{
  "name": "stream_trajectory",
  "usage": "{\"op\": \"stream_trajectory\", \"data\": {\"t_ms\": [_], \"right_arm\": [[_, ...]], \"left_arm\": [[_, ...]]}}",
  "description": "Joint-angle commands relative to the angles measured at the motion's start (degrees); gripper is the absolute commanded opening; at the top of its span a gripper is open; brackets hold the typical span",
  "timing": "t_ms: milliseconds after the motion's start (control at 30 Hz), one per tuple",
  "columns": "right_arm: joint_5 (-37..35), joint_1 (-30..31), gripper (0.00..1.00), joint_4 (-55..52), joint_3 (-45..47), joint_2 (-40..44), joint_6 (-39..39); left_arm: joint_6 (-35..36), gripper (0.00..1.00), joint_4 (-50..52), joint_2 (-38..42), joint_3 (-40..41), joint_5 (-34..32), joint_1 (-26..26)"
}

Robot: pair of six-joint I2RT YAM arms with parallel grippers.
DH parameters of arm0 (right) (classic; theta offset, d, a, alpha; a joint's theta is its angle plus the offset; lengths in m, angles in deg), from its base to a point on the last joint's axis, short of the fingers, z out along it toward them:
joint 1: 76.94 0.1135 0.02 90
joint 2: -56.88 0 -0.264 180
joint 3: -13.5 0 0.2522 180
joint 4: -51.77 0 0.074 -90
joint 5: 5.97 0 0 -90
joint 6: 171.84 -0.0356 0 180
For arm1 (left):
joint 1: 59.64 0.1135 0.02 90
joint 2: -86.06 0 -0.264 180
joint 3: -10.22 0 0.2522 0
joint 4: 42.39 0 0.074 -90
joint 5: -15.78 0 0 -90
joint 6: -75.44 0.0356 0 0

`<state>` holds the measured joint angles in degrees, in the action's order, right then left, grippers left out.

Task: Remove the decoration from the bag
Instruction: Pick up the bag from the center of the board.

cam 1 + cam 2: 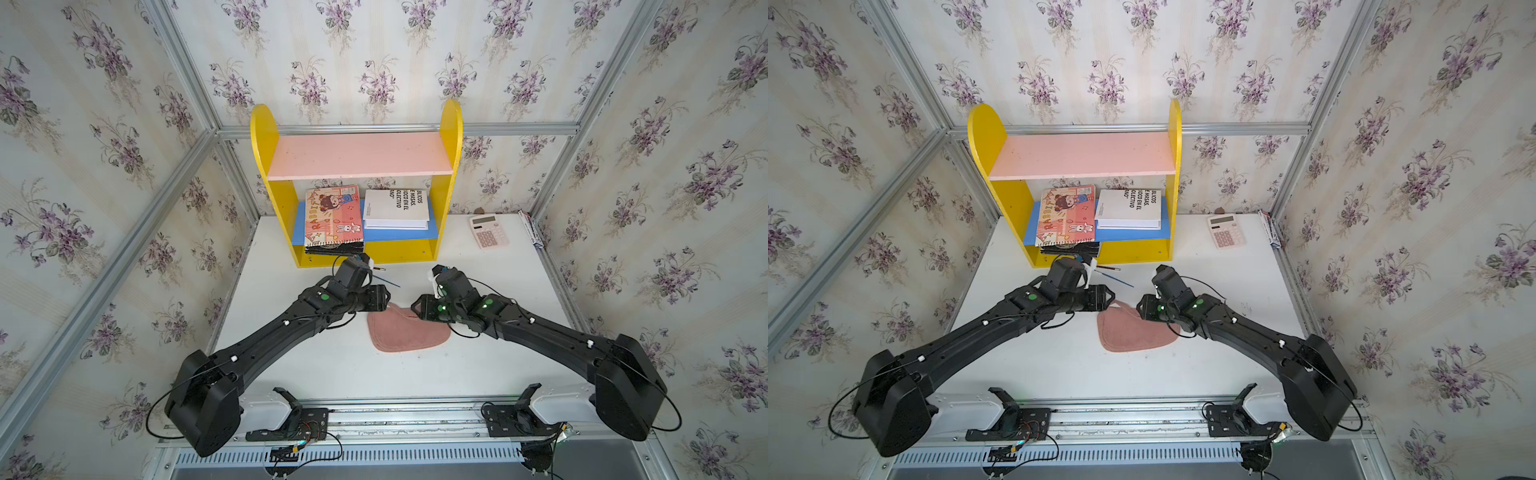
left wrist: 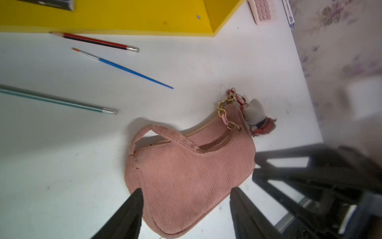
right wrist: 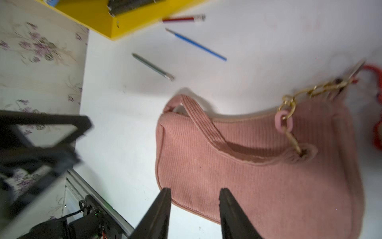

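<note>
- The bag (image 1: 409, 334) is seen lying flat on the white table (image 1: 311, 374), between the two arms
- The decoration (image 2: 255, 115) is shown whole only in the left wrist view. It lies on the table just beside one end of the bag and is joined to the gold chain (image 2: 223, 114) by a red loop (image 2: 237, 97)
- In both top views the decoration is hidden under the right arm
- The left gripper (image 2: 186, 191) is held wide open above the fat part of the bag, and nothing is held in it
- The right gripper (image 3: 195, 190) is open too, but less wide. It is held over the round edge of the bag, and nothing is gripped
- The decoration is not yet freed, so the job is judged to be near its start
- The bag should be pressed down first, close to the chain, so that it is not dragged along
- The red loop or its clasp should be aimed for, not the soft head, which would likely be squashed and slip
- The jaws should be made narrow before so small a part is reached
- The pull should be made slowly and away from the bag, or the chain could be tugged
- The blue brush (image 2: 128, 69) lies well apart and need not be touched
</note>
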<state>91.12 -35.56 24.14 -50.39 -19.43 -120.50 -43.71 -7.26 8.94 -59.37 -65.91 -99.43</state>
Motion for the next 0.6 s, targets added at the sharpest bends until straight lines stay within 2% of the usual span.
{"op": "stream_trajectory", "data": {"t_ms": [0,133,267,433,567], "right_arm": [[-3.34,-5.32,0.46,-5.76,-0.66,2.07,5.50],[-1.47,-12.90,0.46,-3.80,1.47,3.97,4.76],[-1.58,-13.44,0.46,-2.06,1.85,6.01,2.02],[-2.96,-14.23,0.47,-1.60,4.44,7.89,1.26],[-2.38,-15.25,0.47,0.26,6.72,8.99,-0.23]], "left_arm": [[6.21,0.70,-4.58,-5.15,-3.32,0.43,-4.42],[12.35,0.70,-3.53,-16.28,-12.47,2.32,-9.46],[18.51,0.71,2.74,-28.13,-22.88,3.95,-11.45],[23.14,0.67,6.45,-35.79,-28.58,5.76,-11.36],[23.68,0.59,6.53,-39.04,-28.74,5.76,-11.28]]}}
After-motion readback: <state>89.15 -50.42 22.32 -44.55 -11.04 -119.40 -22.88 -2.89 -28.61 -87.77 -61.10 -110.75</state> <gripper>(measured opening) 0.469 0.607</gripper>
